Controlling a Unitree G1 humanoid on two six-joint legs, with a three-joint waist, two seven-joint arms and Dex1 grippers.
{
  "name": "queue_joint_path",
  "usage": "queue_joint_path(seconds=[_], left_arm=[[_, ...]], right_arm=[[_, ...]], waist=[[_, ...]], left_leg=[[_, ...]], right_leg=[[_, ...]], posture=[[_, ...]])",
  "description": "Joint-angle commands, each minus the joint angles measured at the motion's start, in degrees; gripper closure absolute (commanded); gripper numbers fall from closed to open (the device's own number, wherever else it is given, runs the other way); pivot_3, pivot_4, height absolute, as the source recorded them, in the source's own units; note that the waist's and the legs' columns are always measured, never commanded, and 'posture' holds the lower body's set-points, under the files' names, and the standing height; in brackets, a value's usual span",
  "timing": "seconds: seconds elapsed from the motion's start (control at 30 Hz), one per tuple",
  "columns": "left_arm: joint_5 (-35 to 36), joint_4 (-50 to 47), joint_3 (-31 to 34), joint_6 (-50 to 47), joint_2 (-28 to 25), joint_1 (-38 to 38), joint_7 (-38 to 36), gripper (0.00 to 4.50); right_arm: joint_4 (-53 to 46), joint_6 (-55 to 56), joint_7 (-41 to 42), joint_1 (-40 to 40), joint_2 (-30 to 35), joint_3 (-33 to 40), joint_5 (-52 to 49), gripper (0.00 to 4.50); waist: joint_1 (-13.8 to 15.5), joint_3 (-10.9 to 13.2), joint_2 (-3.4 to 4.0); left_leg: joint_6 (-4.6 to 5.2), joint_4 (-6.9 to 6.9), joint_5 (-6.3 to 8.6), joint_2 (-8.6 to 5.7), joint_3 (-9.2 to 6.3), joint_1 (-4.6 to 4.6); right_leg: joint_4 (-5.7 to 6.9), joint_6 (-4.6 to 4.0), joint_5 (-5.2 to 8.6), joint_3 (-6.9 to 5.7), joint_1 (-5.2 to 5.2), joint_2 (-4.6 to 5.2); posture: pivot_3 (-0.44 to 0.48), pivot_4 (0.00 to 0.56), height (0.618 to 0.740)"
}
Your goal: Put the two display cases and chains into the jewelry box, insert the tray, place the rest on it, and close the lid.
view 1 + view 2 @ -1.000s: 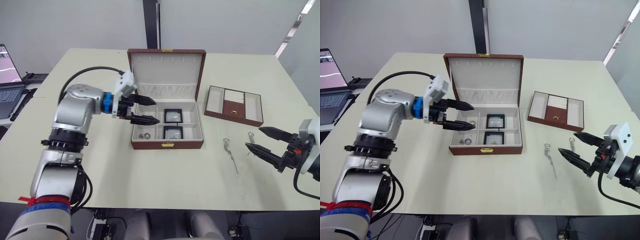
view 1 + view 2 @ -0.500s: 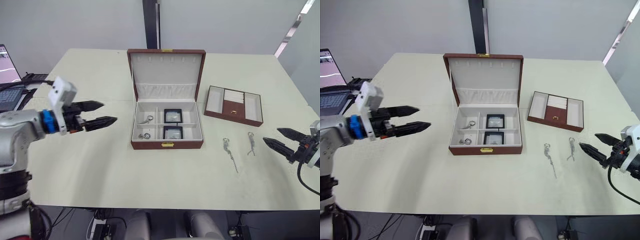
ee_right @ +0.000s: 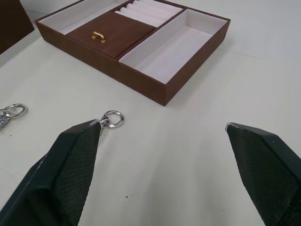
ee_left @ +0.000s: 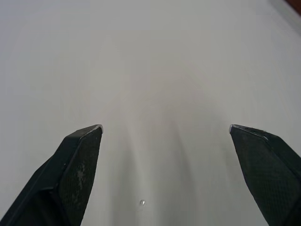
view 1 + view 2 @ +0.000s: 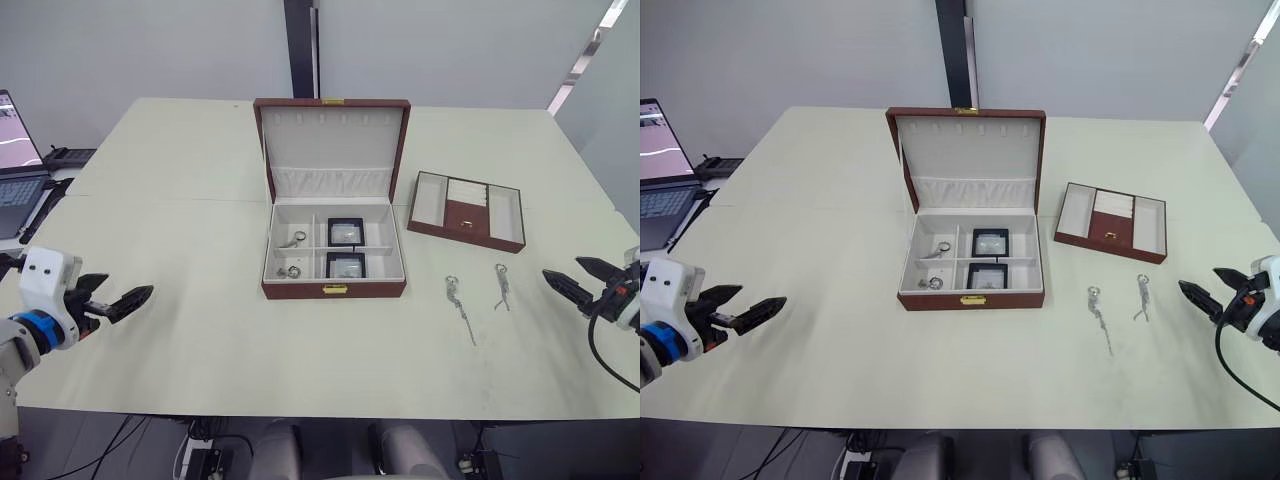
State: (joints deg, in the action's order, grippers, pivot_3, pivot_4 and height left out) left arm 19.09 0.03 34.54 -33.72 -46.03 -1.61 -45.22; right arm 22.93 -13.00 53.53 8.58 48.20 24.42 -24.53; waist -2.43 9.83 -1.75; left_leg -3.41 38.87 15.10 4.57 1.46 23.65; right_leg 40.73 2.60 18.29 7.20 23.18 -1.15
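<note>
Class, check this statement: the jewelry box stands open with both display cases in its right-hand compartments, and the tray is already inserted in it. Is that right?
Not quite. The jewelry box is open with both display cases in its right-hand compartments, but the tray is not inserted: it sits on the table to the box's right, as the left eye view shows.

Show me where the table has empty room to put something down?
Bare table runs from the jewelry box to the left gripper, and along the near edge. It's crowded right of the box: the tray, then two chains before the right gripper.
</note>
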Motion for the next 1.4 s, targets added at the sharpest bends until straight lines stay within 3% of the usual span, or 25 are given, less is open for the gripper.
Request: queue_joint_path(seconds=[0.03, 0.93, 1.2, 1.4], left_arm=[[-1.0, 1.4, 2.9, 4.6, -0.1, -0.7, 3.0, 0.02], [0.5, 1.9, 0.8, 6.8, -0.4, 0.0, 6.1, 0.02], [5.1, -3.4, -0.8, 4.8, -1.7, 1.5, 0.1, 0.02], [10.8, -13.5, -6.2, -0.3, -4.7, 2.9, -6.0, 0.02]], right_arm=[[1.4, 2.9, -0.2, 1.2, 0.1, 0.3, 1.1, 0.00], [1.5, 2.5, 3.1, 1.3, 0.1, -1.0, 2.0, 0.00], [-2.5, -1.1, 7.6, 3.0, 3.1, -1.5, 1.2, 0.00], [-1.1, -4.9, 16.4, 10.1, 9.1, -7.9, 2.9, 0.00]], waist=[[0.0, 0.0, 0.00], [-0.4, 0.0, 0.01], [-0.5, 0.0, 0.01], [-0.8, 0.0, 0.04]], left_leg=[[0.00, 0.00, 0.00, 0.00, 0.00, 0.00], [-0.01, -0.03, 0.00, 0.00, 0.07, -0.05], [-0.01, -0.04, 0.00, 0.00, 0.07, -0.05], [-0.01, -0.04, 0.00, 0.00, 0.08, -0.08]], right_leg=[[0.00, 0.00, 0.00, 0.00, 0.00, 0.00], [0.02, 0.00, 0.00, 0.04, 0.00, 0.01], [0.03, 0.00, 0.00, 0.03, -0.01, 0.01], [0.05, 0.00, 0.00, 0.05, -0.01, 0.01]], posture=[[0.000, 0.150, 0.740], [0.000, 0.150, 0.740], [0.000, 0.150, 0.740], [0.000, 0.150, 0.740]])
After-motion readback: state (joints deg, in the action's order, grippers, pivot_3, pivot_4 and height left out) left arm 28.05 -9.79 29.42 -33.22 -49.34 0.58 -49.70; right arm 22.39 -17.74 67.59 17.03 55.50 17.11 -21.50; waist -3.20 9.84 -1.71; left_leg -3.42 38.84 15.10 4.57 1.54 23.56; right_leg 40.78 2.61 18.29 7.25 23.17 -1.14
